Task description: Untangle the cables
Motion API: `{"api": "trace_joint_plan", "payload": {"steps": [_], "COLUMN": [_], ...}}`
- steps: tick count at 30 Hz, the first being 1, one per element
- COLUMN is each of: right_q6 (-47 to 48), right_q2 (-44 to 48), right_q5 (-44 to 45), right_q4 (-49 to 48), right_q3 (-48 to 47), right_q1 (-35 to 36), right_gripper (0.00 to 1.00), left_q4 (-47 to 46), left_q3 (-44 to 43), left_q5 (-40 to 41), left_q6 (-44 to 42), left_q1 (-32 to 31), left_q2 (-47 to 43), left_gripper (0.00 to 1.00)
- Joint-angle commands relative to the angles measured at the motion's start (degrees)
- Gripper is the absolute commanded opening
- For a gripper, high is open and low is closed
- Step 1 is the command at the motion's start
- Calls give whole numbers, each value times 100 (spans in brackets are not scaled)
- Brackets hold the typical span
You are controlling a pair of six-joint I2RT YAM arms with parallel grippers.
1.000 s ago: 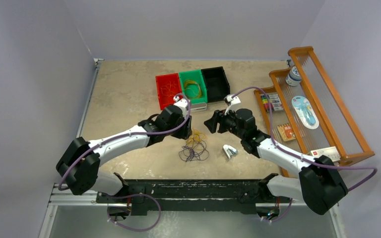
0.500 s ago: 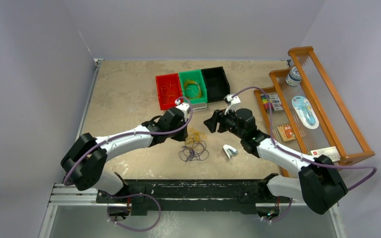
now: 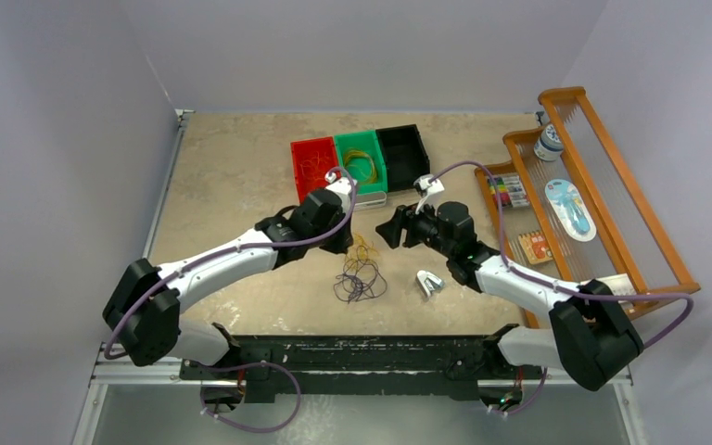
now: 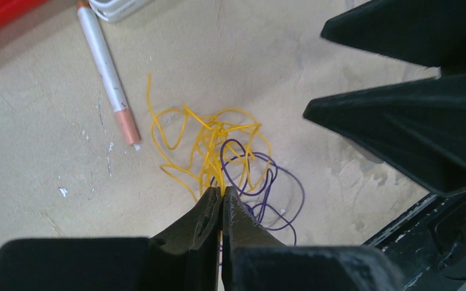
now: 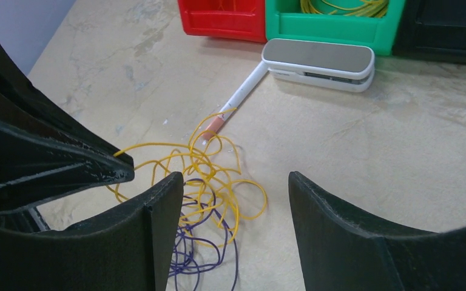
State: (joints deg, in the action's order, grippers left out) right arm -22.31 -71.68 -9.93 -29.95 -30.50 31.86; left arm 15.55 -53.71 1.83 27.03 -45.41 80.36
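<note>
Tangled cables, mid-table, one strand gripped.
Left gripper [image 4: 221, 193]: jaws pressed together on a strand of the yellow cable [image 4: 206, 136], which lies looped through the purple cable [image 4: 282, 200] on the table [image 4: 340, 91], near a pen [image 4: 106, 66]. Right gripper [image 5: 233, 182]: above the heap, jaws spread, holding nothing. Risks: lifting may drag the purple cable along and tighten the knot; the thin strand may slip free.

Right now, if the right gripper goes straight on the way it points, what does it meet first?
The right gripper would probably meet the yellow cable first, lying on the table ahead of its open jaws; depth is unclear.
</note>
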Motion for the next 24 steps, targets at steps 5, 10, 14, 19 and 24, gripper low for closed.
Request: {"api": "trace_joint_plan", "payload": {"steps": [5, 10, 14, 19, 24], "right_q6": [215, 201, 154, 63, 56], "right_q2": [9, -30, -204, -306, -334], "right_q5": [-535, -548, -642, -679, -693], "right_q4": [-865, -1152, -1336, -1418, -1384], "right_q3": [7, 123, 157, 174, 166], "right_q1": [44, 56, 63, 60, 64], "right_gripper": [70, 73, 73, 73, 73], "left_q4": [244, 276, 392, 611, 672], "left_q3": [-612, -720, -753, -768, -677], "left_q5": [-17, -185, -166, 96, 325], "left_q6": [-240, -279, -367, -402, -310], "left_q1": [-21, -21, -21, -21, -16], "left_q2": [-286, -292, -257, -78, 107], "left_gripper": [0, 0, 1, 7, 6]}}
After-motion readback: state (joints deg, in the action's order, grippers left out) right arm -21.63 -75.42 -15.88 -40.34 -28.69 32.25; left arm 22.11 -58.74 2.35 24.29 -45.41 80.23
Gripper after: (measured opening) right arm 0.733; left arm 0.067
